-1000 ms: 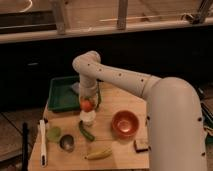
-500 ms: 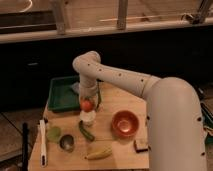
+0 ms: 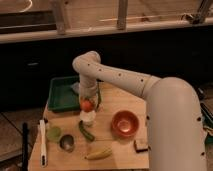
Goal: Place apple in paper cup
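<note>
The apple [image 3: 87, 106] sits at the tip of the gripper [image 3: 87, 100], directly under it, and the gripper's fingers are closed narrow on the fruit's upper part. Right below the apple in the camera view stands the paper cup [image 3: 88, 118]; whether the fruit rests on the cup's rim or lies just behind it I cannot tell. A long green vegetable [image 3: 86, 131] lies beside the cup toward the table's [image 3: 117, 102] near edge. The orange bowl [image 3: 125, 123] stands to the right, apart from the cup. The green tray [image 3: 61, 93] lies at the far left corner, behind the arm.
</note>
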